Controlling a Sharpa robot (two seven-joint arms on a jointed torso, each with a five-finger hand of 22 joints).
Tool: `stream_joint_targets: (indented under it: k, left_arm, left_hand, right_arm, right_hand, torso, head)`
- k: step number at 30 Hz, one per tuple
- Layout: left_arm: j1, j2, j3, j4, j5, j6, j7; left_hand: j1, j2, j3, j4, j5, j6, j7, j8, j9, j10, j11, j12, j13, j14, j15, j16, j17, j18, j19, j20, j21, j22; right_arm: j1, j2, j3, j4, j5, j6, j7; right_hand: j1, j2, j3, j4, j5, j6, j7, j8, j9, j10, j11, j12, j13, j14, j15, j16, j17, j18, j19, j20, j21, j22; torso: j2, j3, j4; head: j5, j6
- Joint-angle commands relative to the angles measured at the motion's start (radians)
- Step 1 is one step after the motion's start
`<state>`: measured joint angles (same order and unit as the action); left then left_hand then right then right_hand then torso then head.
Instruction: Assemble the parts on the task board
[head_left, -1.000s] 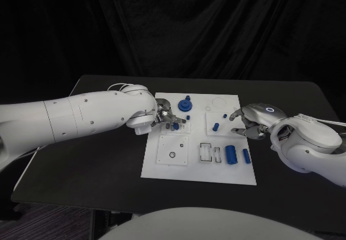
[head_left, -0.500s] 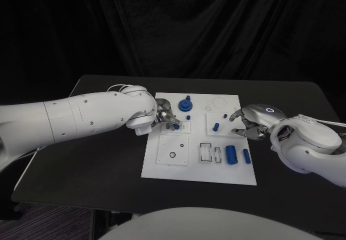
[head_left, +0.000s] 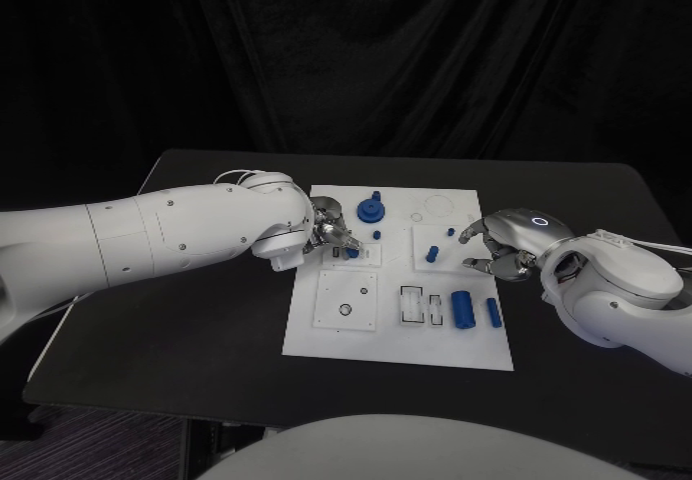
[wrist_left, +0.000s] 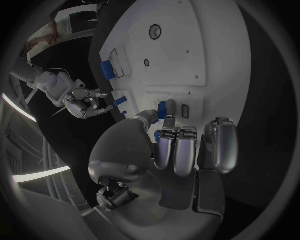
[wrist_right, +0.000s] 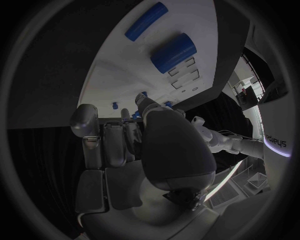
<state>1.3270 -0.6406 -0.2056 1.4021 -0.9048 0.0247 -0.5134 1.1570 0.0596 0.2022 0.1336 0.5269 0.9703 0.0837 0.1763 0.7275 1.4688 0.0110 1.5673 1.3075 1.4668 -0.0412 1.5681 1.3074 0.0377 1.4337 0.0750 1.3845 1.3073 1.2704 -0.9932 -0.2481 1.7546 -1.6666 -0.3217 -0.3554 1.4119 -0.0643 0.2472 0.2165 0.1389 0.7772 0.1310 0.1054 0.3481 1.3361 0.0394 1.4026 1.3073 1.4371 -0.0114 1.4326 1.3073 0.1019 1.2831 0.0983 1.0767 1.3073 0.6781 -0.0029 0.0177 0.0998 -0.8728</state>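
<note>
Little had changed over the last second: a small blue part (head_left: 351, 253) was kept pinched by the left hand (head_left: 326, 236) over the board (head_left: 361, 340) left of centre, insertion apparently unfinished. The right hand (head_left: 490, 250), curled and grasping nothing, was held at the board's right edge. 2 blue cylinders (head_left: 462, 308) lay lower right, unobstructed.

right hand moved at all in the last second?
No. In the head view the right hand hovers at the same spot by the task board's right edge, beside the small blue pegs.
</note>
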Motion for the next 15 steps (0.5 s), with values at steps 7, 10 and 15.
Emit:
stream_joint_targets:
  k: [7, 10, 15]
  left_arm:
    - [-0.009, -0.014, -0.005, 0.015, -0.001, -0.036, -0.007]
    - [-0.009, -0.020, -0.005, 0.021, -0.001, -0.049, -0.010]
    - [-0.009, -0.024, -0.005, 0.025, -0.001, -0.060, -0.015]
  left_hand:
    - [0.009, -0.005, 0.019, -0.008, -0.004, -0.003, -0.008, 0.007, 0.003, 0.102, -0.008, 0.003, 0.263, 0.104, -0.007, 0.003, 0.263, 0.017, 0.000, -0.010, -0.004, 0.155]
    - [0.009, -0.005, 0.022, -0.009, -0.005, -0.003, -0.009, 0.008, 0.005, 0.102, -0.008, 0.003, 0.263, 0.104, -0.007, 0.003, 0.263, 0.017, 0.001, -0.010, -0.004, 0.156]
    - [-0.003, -0.007, 0.034, -0.004, -0.032, -0.008, -0.007, 0.012, 0.011, 0.102, -0.007, 0.003, 0.263, 0.104, -0.007, 0.003, 0.263, 0.017, 0.002, -0.011, -0.004, 0.157]
  right_arm:
    - [-0.003, -0.003, 0.000, 0.000, -0.004, 0.005, -0.019]
    - [-0.003, -0.004, 0.000, 0.000, -0.004, 0.005, -0.020]
    - [-0.003, -0.004, 0.000, 0.000, -0.004, 0.005, -0.020]
  right_hand:
    - [0.011, 0.000, 0.007, 0.000, 0.005, 0.011, -0.001, -0.002, -0.002, -0.006, 0.001, -0.004, 0.035, -0.009, -0.001, -0.006, 0.066, 0.008, -0.007, 0.001, -0.007, 0.117]
    - [0.011, 0.000, 0.007, 0.000, 0.005, 0.011, -0.001, -0.002, -0.002, -0.006, 0.001, -0.004, 0.035, -0.009, -0.001, -0.006, 0.066, 0.008, -0.007, 0.001, -0.007, 0.117]
    - [0.011, 0.000, 0.007, 0.000, 0.005, 0.011, -0.001, -0.002, -0.002, -0.006, 0.001, -0.004, 0.035, -0.009, -0.001, -0.006, 0.066, 0.008, -0.007, 0.001, -0.007, 0.117]
  torso:
    - [0.000, -0.0001, 0.0002]
    - [0.000, 0.0000, 0.0006]
    - [0.000, -0.0004, 0.0000]
  head:
    - [0.000, 0.000]
    - [0.000, 0.000]
    - [0.001, 0.000]
